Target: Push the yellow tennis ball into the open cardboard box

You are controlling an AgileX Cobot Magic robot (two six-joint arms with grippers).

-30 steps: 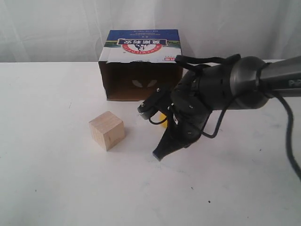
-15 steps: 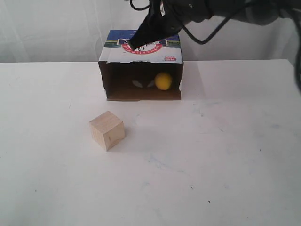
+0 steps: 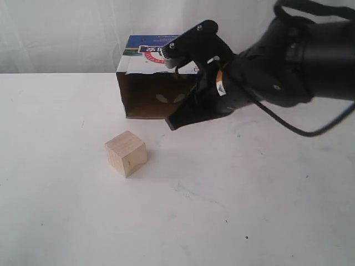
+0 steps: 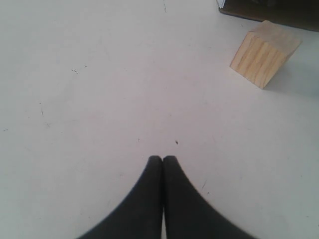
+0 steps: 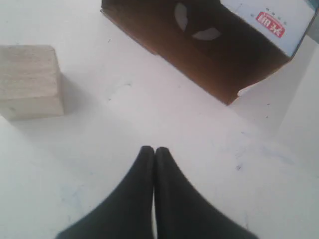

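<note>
Where the exterior view takes in the scene, one white table [image 3: 66,221] carries one open cardboard box [image 3: 145,83] and one pale wooden cube [image 3: 126,153], well apart. One arm, the right arm [image 3: 288,61], crosses the right part of the box mouth. Its right gripper [image 3: 173,123] points down just before the box's front edge. Two pale oval patches [image 3: 162,98] show on the box's dark back wall.

Left wrist view: one left gripper [image 4: 162,160], fingers pressed together on nothing, over the table. One cube [image 4: 264,54] lies ahead, with a dark corner of the box [image 4: 279,10] beyond it.

Right wrist view: one right gripper [image 5: 152,151], likewise clenched and empty, near the box mouth [image 5: 224,55], with the cube [image 5: 30,79] off to one side.

Yellow tennis ball: seen in no view, so its place cannot be told.
</note>
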